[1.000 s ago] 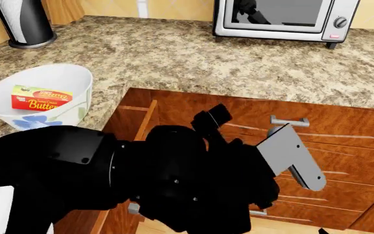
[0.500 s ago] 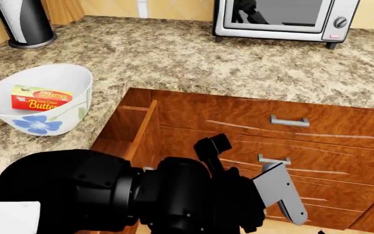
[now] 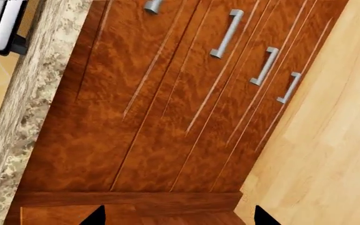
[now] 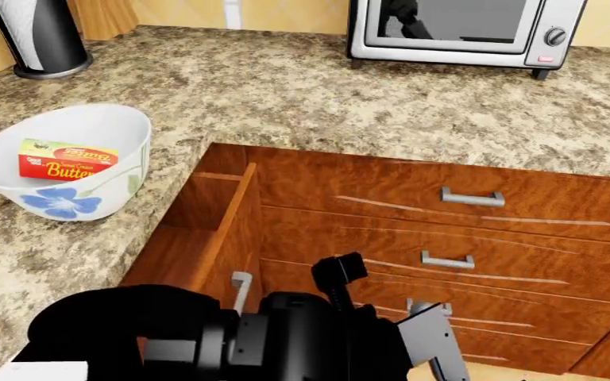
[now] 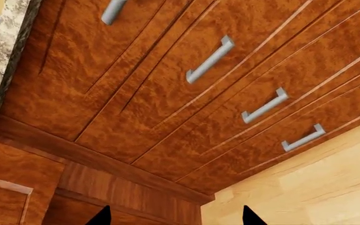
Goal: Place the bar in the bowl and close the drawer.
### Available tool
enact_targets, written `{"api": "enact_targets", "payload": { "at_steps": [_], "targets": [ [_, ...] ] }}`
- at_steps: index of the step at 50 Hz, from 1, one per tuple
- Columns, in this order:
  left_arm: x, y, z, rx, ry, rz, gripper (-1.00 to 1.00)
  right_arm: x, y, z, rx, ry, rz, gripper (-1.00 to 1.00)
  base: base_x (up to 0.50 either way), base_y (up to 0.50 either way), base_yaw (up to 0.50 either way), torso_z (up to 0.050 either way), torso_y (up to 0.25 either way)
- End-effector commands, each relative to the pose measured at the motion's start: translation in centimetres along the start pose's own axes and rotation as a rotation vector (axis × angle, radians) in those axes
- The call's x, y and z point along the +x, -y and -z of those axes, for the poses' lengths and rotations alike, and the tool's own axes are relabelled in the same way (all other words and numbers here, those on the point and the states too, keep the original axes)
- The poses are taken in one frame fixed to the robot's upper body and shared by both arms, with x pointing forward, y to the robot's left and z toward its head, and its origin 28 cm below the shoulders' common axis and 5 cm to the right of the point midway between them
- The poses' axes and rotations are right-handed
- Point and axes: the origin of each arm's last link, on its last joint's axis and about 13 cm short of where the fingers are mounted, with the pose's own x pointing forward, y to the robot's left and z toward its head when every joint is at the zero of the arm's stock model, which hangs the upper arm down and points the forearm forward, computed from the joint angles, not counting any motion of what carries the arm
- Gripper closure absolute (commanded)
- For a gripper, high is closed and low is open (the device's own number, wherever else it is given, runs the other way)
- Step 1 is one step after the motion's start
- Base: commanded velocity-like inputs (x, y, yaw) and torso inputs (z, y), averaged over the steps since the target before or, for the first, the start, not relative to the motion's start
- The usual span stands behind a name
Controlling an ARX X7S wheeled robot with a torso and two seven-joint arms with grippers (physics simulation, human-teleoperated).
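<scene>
Drawer (image 4: 215, 238) front half hidden, hand fingertips cropped

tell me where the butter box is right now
In the head view the small red and yellow butter box lies inside the white flowered ceramic bowl, on the granite counter at far left.

Count, head view: one bowl (image 4: 63, 163); one bar (image 4: 67, 159) inside it. One drawer (image 4: 207, 238) pulled out. Closed drawer fronts: three short handles visible. One toaster oven (image 4: 464, 28). One dark cylindrical holder (image 4: 37, 38). One granite countertop (image 4: 316, 99).
</scene>
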Motion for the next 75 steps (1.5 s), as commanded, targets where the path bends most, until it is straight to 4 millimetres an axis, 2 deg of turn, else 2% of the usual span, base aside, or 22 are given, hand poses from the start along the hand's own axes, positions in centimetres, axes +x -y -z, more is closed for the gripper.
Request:
{"api": "enact_targets", "payload": {
  "at_steps": [1, 12, 37, 52, 75],
  "targets": [
    [1.0, 0.6, 1.2, 0.036, -0.067, 0.009, -1.00, -0.1, 0.1, 0.1, 0.004, 0.002, 0.003, -1.00, 0.00, 0.00, 0.00, 0.000, 0.000],
    [1.5, 1.0, 2.1, 0.079, -0.127, -0.004, -1.00, -0.6, -0.6, 0.0, 0.005, 0.004, 0.002, -1.00, 0.00, 0.00, 0.00, 0.000, 0.000],
    [2.3, 0.9, 3.5, 0.084, -0.322, -0.001, -1.00, -0.3, 0.5, 0.2, 0.011, 0.005, 0.006, -1.00, 0.00, 0.00, 0.00, 0.000, 0.000],
    [2.6, 1.3, 4.3, 0.108, -0.377, 0.033, -1.00, -0.4, 0.5, 0.4, 0.013, 0.003, 0.009, -1.00, 0.00, 0.00, 0.00, 0.000, 0.000],
    [3.6, 1.0, 5.8, 0.182, -0.465, -0.028, -1.00, -0.4, 0.3, 0.1, 0.012, 0.007, 0.007, -1.00, 0.00, 0.00, 0.00, 0.000, 0.000]
  ]
}}
